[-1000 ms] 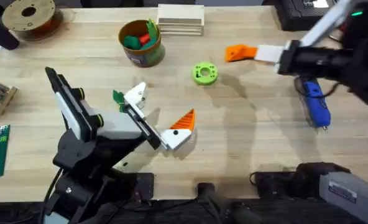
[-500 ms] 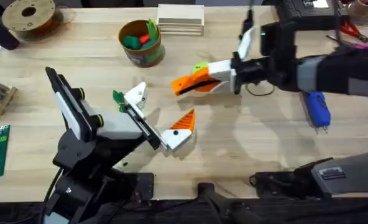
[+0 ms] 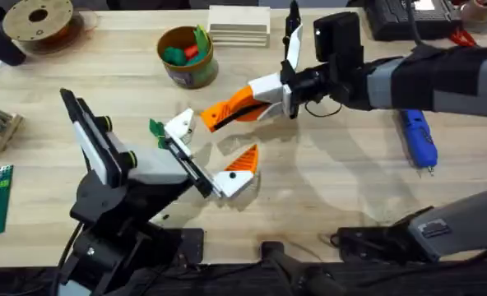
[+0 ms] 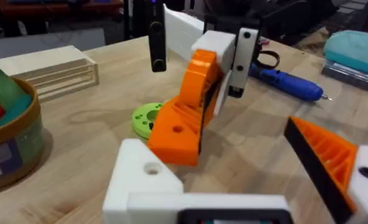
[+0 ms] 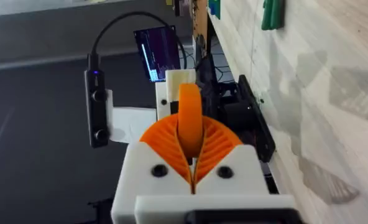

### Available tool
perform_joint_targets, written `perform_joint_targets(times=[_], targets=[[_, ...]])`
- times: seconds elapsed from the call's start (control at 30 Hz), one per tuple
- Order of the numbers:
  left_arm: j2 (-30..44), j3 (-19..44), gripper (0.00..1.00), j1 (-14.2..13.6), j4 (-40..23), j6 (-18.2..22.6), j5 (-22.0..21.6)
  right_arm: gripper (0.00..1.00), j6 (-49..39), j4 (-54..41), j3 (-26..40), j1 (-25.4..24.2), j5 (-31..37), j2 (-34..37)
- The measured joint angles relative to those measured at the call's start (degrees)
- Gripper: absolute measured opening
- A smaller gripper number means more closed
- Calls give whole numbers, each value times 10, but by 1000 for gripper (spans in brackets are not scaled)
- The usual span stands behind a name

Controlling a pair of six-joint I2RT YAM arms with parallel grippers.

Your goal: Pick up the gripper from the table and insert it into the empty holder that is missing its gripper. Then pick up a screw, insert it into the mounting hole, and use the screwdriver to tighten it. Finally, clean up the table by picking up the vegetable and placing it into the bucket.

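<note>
The right fingers (image 3: pixel 264 94) clench the orange gripper (image 3: pixel 227 109), its long axis pointing down toward the empty holder (image 3: pixel 180 126) on the left arm, just beside it but apart. The left fingers (image 3: pixel 215 160) are released, above the tabletop (image 3: pixel 326 181).

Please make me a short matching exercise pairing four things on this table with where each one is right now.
Things:
1. orange fin
2. blue screwdriver
3. bucket
4. small green leafy piece

Places:
A. lying on the table's right side
B. beside the left arm's bare white holder
C. clamped in the right end effector
D. next to the stack of pale wooden slats

Pairs: 1-C, 2-A, 3-D, 4-B
</note>
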Motion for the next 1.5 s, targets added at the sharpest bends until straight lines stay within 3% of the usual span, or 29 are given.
perform_joint_targets(times=[0.97,1.5], targets=[[0,0,987,0,0,0,-3,18,4,9,27,43,24,2],[0,0,987,1,-1,-7,-20,18,19,13,69,57,19,49]])
